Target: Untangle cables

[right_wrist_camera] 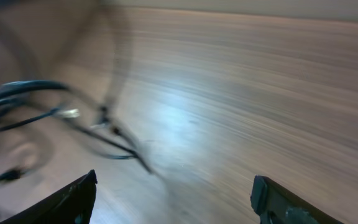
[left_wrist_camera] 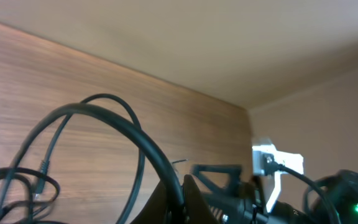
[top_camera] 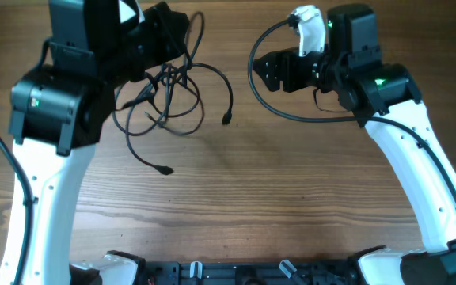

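The left gripper [left_wrist_camera: 180, 196] is clenched on the cables [top_camera: 165, 79] over the far side of the table [top_camera: 291, 206], just left of centre. In its wrist view a strand rises from between the closed fingertips and arches up and over to the left. Pinching there looks meant to anchor or lift one strand so the rest can be drawn away from it. That is a judgement, since the exact pinch point is hidden under the arm in the overhead view.

The tangle sits just beside that gripper, touching it at the top and hanging in the air above the wood. Its knot is dense near the grip and loosens into wide loops. The long axis runs diagonally from the gripper at the far side down toward the near edge. One tail trails that way and ends in a plug [top_camera: 165, 170] pointing near and slightly right. A second loop sweeps out to the right and curls down to another plug [top_camera: 227, 120], which points toward the near edge.

The right gripper [right_wrist_camera: 174, 186] is well apart from the bundle, jaws spread wide with nothing between them. It faces left toward the loops, probably poised to take a free strand. Its wrist picture is blurred, so finer detail is unclear. The thicker loop [top_camera: 264, 99] beside it is the arm's own wire
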### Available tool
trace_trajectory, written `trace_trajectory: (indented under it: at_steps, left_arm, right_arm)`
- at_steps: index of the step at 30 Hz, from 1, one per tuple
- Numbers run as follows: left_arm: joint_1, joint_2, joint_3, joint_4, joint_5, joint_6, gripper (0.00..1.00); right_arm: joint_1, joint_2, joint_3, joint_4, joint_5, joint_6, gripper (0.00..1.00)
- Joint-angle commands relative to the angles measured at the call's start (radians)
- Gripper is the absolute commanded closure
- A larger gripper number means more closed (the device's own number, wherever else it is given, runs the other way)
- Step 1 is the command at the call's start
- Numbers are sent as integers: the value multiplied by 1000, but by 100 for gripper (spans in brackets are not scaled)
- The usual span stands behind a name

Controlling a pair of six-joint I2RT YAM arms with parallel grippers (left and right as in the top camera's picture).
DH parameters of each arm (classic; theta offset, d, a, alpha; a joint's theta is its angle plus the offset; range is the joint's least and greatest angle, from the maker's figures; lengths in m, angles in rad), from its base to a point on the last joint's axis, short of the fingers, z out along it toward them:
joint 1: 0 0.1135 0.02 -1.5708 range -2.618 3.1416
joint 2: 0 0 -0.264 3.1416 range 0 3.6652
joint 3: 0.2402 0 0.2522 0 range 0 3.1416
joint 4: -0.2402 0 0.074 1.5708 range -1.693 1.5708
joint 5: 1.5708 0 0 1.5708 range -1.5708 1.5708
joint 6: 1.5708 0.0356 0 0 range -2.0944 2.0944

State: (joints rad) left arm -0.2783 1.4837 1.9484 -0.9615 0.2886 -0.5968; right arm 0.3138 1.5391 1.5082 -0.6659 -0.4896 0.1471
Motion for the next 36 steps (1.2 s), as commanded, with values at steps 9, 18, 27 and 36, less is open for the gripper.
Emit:
trace_trajectory:
  at_steps: [9, 18, 27, 36]
  left_arm:
    - [164, 66, -2, 225, 602, -537, 96]
    - [164, 67, -2, 233, 586, -1062, 96]
    - [163, 67, -2, 149, 203, -1117, 96]
    - [143, 67, -2, 177, 178, -1200, 96]
  right_arm:
    - [-1, -35, 16, 90, -298, -19, 18]
    - [0, -22, 16, 81, 60, 238, 23]
    - [0, -31, 16, 133, -174, 16, 22]
    - [55, 63, 16, 233, -209, 178, 23]
